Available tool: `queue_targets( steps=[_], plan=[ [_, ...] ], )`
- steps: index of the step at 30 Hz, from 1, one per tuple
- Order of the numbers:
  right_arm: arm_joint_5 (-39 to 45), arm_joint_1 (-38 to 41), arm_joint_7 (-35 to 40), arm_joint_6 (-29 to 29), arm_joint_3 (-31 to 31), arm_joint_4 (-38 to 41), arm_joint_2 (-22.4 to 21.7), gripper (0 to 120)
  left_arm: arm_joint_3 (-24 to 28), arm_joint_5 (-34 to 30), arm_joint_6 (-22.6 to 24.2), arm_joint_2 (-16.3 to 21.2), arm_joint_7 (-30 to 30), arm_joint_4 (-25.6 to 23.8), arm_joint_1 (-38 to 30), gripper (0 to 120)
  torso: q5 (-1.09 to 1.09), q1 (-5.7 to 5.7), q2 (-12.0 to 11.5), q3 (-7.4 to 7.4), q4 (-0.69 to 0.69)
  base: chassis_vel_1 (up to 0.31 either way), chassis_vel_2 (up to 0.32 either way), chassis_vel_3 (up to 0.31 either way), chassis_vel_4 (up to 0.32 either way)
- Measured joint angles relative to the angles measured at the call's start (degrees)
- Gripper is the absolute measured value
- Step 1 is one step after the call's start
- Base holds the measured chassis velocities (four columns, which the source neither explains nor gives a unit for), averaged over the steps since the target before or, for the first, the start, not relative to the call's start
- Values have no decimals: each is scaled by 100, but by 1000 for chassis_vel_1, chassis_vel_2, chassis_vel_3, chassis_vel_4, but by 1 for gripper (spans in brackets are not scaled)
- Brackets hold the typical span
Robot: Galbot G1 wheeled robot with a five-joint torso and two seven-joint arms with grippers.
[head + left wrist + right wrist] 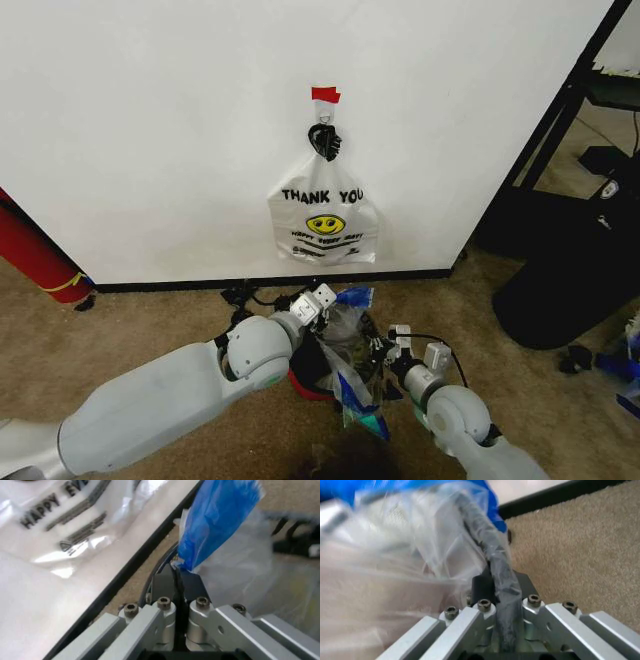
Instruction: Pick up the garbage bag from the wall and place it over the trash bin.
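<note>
While my left hand (pixel 181 592) and right hand (pixel 506 592) each clamp the garbage bag (pixel 352 345) rim, it stretches across the trash bin (pixel 310 378) between them.

Translucent blue-patched garbage bag (pixel 352 345) stretched over the dark, red-bottomed trash bin (pixel 308 378) below the white wall (pixel 150 120).

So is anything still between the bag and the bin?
Nothing visible. Both hands already pinch the garbage bag right over the trash bin: the left hand is shut on a blue patch of its rim, the right hand on a dark twisted strip of it.
</note>
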Motion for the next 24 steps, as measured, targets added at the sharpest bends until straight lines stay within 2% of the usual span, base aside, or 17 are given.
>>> queue_targets(
  steps=[7, 11, 16, 24],
  plan=[
    [5, -229, 306, 428, 106, 310, 96, 0, -374, 860, -398, 168, 189, -107, 463, 0, -2, 0, 0, -1, -1, 0, 0, 0, 0],
    [-51, -351, 285, 489, 240, 460, 52, 0, -605, 1113, -529, 249, 241, -200, 706, 0, -2, 0, 0, -1, -2, 0, 0, 0, 0],
    [-179, -482, -18, 627, 411, 539, -50, 0, -876, 1315, -660, 304, 287, -225, 936, 0, -2, 0, 0, -1, -2, 0, 0, 0, 0],
    [-415, -713, -964, 810, 776, 513, -355, 0, -1289, 1534, -873, 419, 376, -124, 1216, 0, -2, 0, 0, -1, -3, 0, 0, 0, 0]
  ],
)
